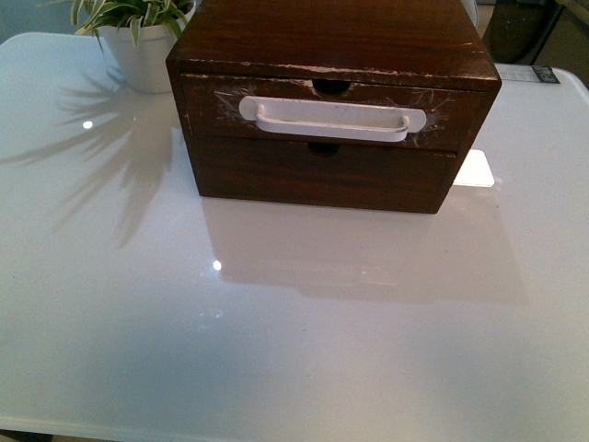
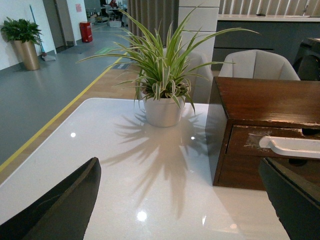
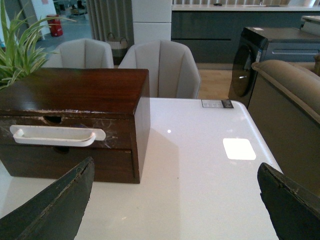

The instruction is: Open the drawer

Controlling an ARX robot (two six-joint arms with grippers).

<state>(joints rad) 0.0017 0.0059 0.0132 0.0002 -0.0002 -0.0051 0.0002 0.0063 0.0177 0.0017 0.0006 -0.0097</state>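
The drawer is the upper one of a dark-brown wooden box on the white table. It is shut, with a long white bar handle, whitish scratches and a half-round top notch. It also shows in the left wrist view and the right wrist view. Neither arm shows in the front view. My left gripper is open and empty over the table, to the left of the box. My right gripper is open and empty, to the right of the box.
A plain lower drawer front sits under the handled one. A potted spider plant stands at the box's back left. Grey chairs stand beyond the table's far edge. A sofa arm is to the right.
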